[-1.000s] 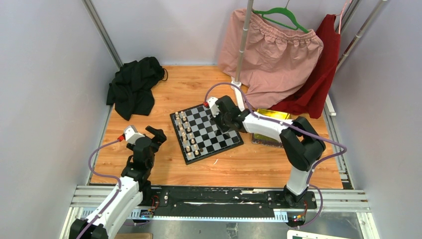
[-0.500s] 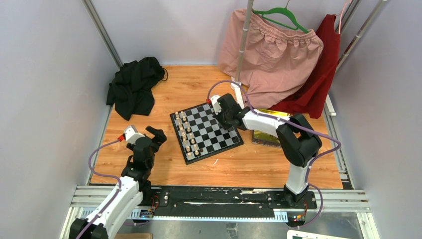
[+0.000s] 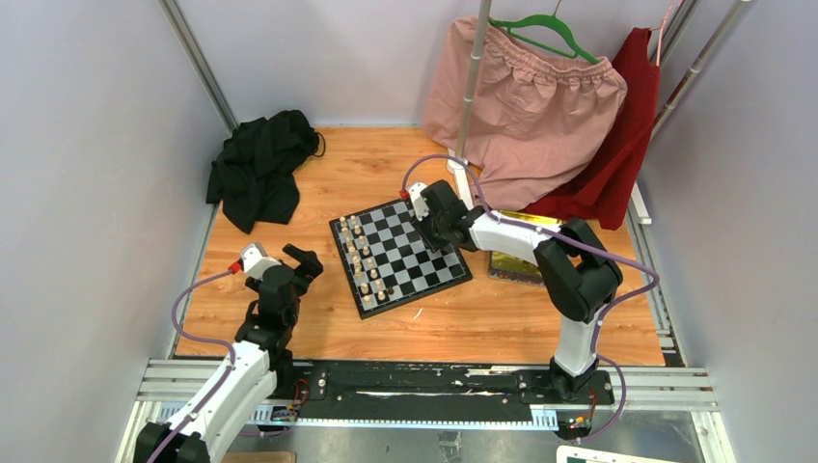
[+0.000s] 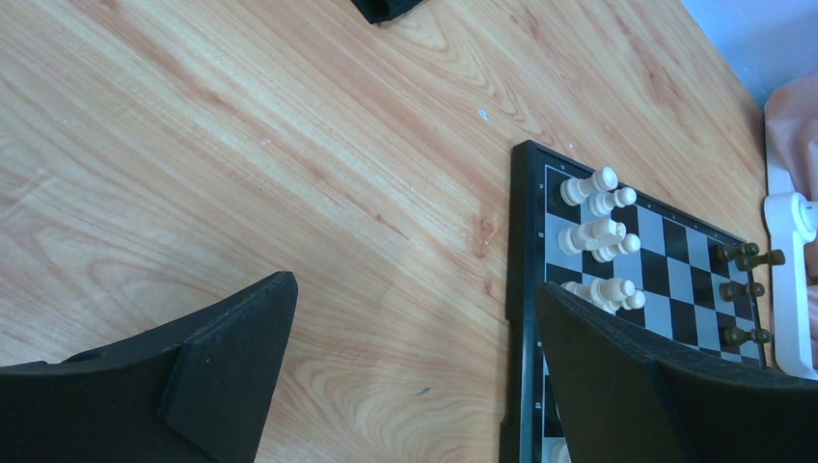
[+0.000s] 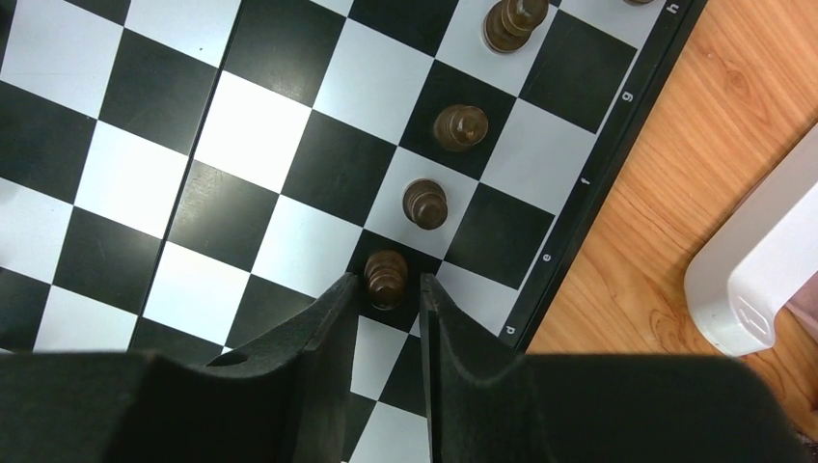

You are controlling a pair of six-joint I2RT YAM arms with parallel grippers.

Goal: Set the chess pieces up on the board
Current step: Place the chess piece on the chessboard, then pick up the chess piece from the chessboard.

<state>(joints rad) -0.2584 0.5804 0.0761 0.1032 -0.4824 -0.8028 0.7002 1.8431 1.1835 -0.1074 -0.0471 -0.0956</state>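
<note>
On a wooden table (image 3: 482, 318), the left gripper (image 4: 415, 292) hovers at the near left with its fingers spread wide and nothing between them, just left of the board (image 3: 417, 271). The black-and-white board lies at the middle of the table, turned at an angle. Cream-white chess pieces (image 3: 363, 260) stand in two rows along its left edge. The right arm reaches across to the middle of the board's right side, where the right gripper (image 5: 389, 289) points down at a black square one row in from the border. Its fingers are only narrowly parted, one on either side of an upright dark pawn (image 5: 385, 272); whether they press on it cannot be told. More dark pieces (image 5: 461, 126) stand in a line beyond that pawn, along the same edge. A yellow tin (image 3: 535, 223) lies right of the board, partly behind the arm. A black cloth (image 3: 259, 169) is heaped at the far left. At the far right, a pink garment (image 3: 540, 106) and a red one (image 3: 617, 145) hang from a rail.
</note>
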